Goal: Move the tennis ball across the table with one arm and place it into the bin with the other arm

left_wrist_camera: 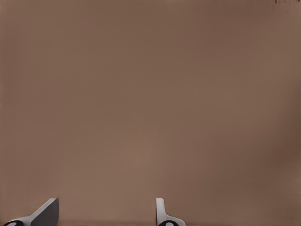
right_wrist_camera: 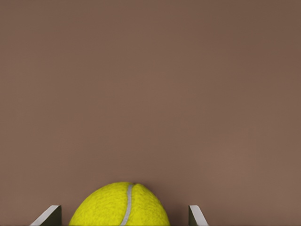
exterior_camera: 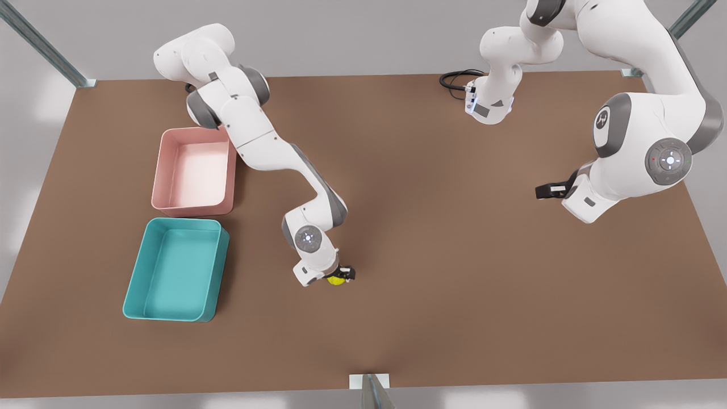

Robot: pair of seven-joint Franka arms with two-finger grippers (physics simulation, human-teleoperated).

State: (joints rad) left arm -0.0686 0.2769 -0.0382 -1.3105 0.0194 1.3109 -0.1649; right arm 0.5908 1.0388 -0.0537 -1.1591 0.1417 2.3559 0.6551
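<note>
Right gripper (exterior_camera: 341,276) low over surface (exterior_camera: 431,238) beside teal bin (exterior_camera: 176,270), fingers (right_wrist_camera: 51,215) spread around ball (exterior_camera: 336,279), untouched. Left gripper (exterior_camera: 545,191) waiting well apart, fingers (left_wrist_camera: 47,212) spread.

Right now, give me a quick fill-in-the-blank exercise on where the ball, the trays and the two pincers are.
1. The right pincer straddles the tennis ball with a gap on each side, so its fingers are ____.
2. Of the two trays, the one nearer the tennis ball is the ____ bin, not the pink tray.
3. The left pincer waits open above the table, holding ____.

Missing words: open; teal; nothing.
</note>
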